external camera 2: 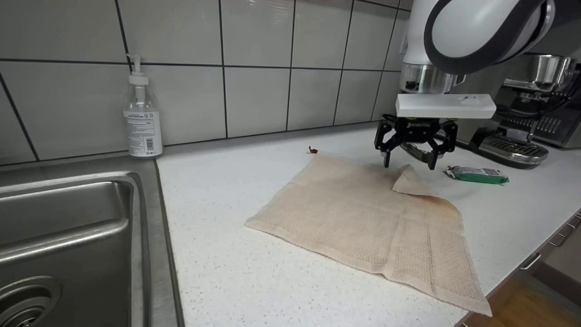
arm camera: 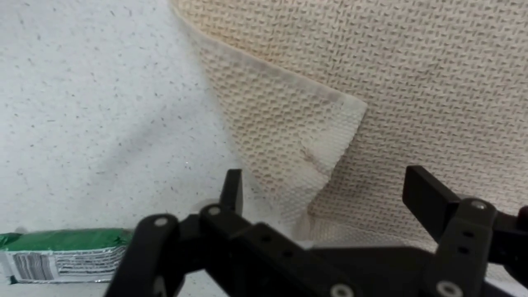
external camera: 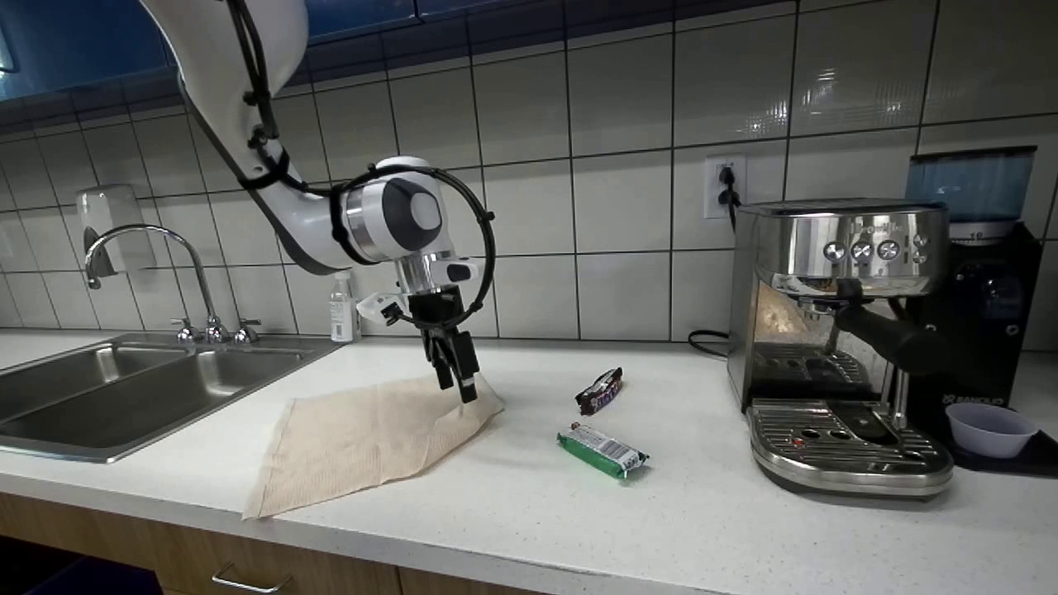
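Steel sink (external camera: 149, 405), exterior view: labelled pump bottle (external camera: 341, 310) at its corner; pale cup (external camera: 988, 438) by black grinder (external camera: 975, 306), contents I cannot make out. My claw (external camera: 457, 391) at edge of cloth (external camera: 372, 438) on white counter (external camera: 702, 512); dark-wrapped bar (external camera: 600, 392) and green bar (external camera: 604, 451) near, coffee machine (external camera: 793, 347) farther off.

In exterior view: fingers (external camera 2: 433, 159) spread wide, grip released; touching cloth or apart, I cannot tell. Small red thing (external camera 2: 313, 150) near cloth edge.

In wrist view: folded corner (arm camera: 288, 123) between pads (arm camera: 233, 187), one over counter, other over cloth.

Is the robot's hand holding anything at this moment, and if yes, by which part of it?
Nothing is held: the hand is open, near the folded corner of the beige cloth.
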